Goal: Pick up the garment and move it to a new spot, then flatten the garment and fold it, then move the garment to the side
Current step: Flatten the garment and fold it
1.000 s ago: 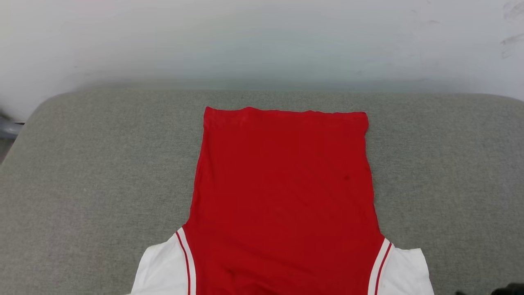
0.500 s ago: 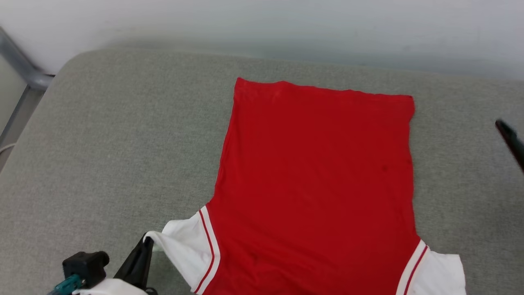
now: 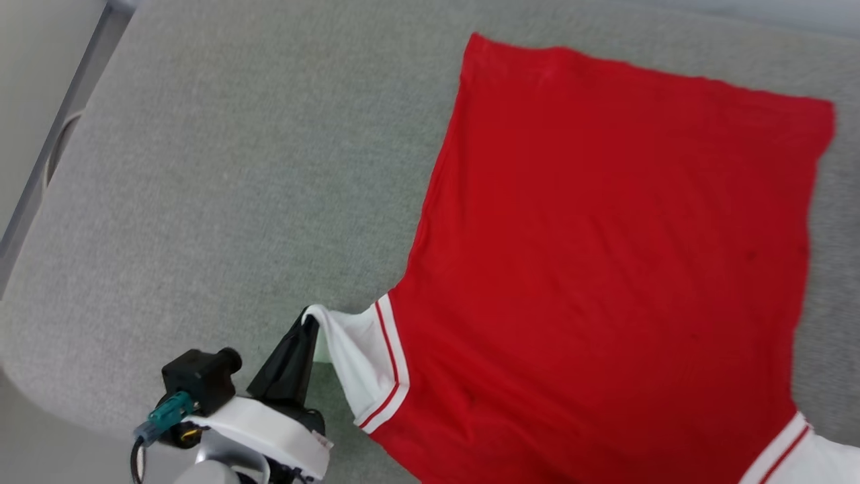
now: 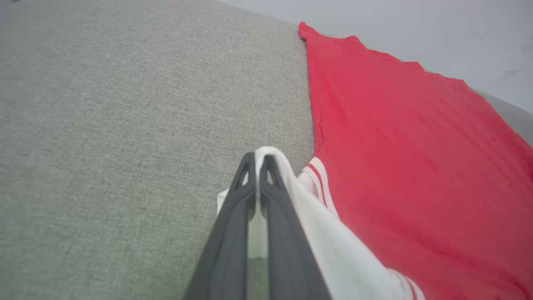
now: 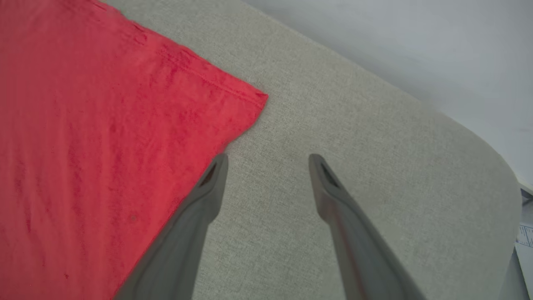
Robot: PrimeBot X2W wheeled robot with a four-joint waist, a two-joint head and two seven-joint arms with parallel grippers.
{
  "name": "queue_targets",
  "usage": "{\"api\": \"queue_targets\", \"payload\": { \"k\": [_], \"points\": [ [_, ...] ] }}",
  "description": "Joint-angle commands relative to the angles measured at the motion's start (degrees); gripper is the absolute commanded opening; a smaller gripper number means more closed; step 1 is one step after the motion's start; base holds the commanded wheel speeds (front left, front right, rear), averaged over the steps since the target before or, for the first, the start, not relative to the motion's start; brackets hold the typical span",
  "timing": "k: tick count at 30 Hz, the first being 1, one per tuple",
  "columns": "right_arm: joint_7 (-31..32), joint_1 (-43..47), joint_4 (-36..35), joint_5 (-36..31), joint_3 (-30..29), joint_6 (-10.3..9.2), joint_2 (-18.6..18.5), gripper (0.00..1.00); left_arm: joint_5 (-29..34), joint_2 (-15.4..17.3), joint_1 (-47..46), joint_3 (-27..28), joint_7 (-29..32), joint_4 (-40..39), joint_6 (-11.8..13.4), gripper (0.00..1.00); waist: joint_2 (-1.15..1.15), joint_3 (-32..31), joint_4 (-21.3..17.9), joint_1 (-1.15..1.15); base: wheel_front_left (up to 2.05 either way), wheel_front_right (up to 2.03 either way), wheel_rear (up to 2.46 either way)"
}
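Grey fabric pad [image 3: 201,168] under a pale wall [image 5: 374,33], with the shirt [image 3: 605,235] spread flat on it, plain red side up. My left gripper [image 4: 258,157] is pinched together on the outer edge of the shirt's white sleeve [image 3: 359,349]. It holds that corner up off the pad in a small peak while the red body lies down. My right gripper [image 5: 268,159] has its fingers wide apart with nothing between them. It hovers over bare pad just beside the shirt's hem corner [image 5: 254,98], one fingertip at the shirt's side edge. I read this cloth as light, thin and limp: it will sag from any single pinch, and a one-sided pull should drag wrinkles across the body rather than shift it whole. The pad's weave looks rough enough to catch the fabric, so I would lift before moving, not slide. It isn't fragile, but a shallow bite on one layer could slip out. The best holds, I judge, are the edges: the sleeve edge I already have, the striped seam [image 3: 386,363] where the cloth is thicker, and the hem corners. I'd take both layers and use both grippers together.
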Motion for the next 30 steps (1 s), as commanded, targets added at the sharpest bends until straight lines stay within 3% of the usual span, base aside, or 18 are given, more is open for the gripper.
{"api": "queue_targets", "payload": {
  "k": [1, 7, 12, 23, 24, 25, 30],
  "points": [
    [0.9, -1.2, 0.2, -0.8, 0.2, -0.06, 0.4, 1.0, 0.3, -0.4, -1.0, 0.3, -0.1, 0.1, -0.2, 0.0, 0.0, 3.1, 2.5, -0.01, 0.0, 0.0, 0.0],
    [11.6, -8.1, 3.0, -2.9, 1.2, -0.06, 2.1, 1.0, 2.6, -3.5, -2.8, 1.3, -0.1, 1.2, -2.4, 0.0, 0.0, 7.8, 4.4, -0.01, 0.0, 0.0, 0.0],
    [15.8, -10.0, 4.2, -5.1, 2.6, -0.06, 3.2, 1.0, 4.3, -5.7, -4.1, 2.4, -0.1, 2.0, -4.1, 0.0, 0.0, 10.8, 5.3, -0.01, 0.0, 0.0, 0.0],
    [19.8, -1.1, 7.6, -4.3, 4.9, -0.05, 4.4, 1.0, 7.1, -8.8, -5.1, 5.1, -0.1, 4.2, -6.9, 0.0, 0.0, 14.3, 5.7, -0.01, 0.0, 0.0, 0.0],
    [19.9, -1.0, 7.5, -4.3, 4.9, -0.05, 4.1, 0.6, 7.4, -9.1, -5.1, 5.3, -0.1, 4.4, -7.0, 0.0, 0.0, 14.4, 5.6, -0.01, 0.0, 0.0, 0.0],
    [19.4, -1.2, 7.3, -4.5, 4.5, -0.05, 3.9, 0.0, 7.5, -9.2, -5.0, 5.6, -0.1, 4.5, -7.2, 0.0, 0.0, 14.4, 5.5, -0.01, 0.0, 0.0, 0.0],
    [15.8, -4.5, 6.4, -6.2, 3.4, -0.06, 3.3, 0.0, 8.2, -9.6, -4.6, 6.5, -0.1, 5.7, -7.9, 0.0, 0.0, 13.3, 4.7, -0.01, 0.0, 0.0, 0.0]
  ]
}}
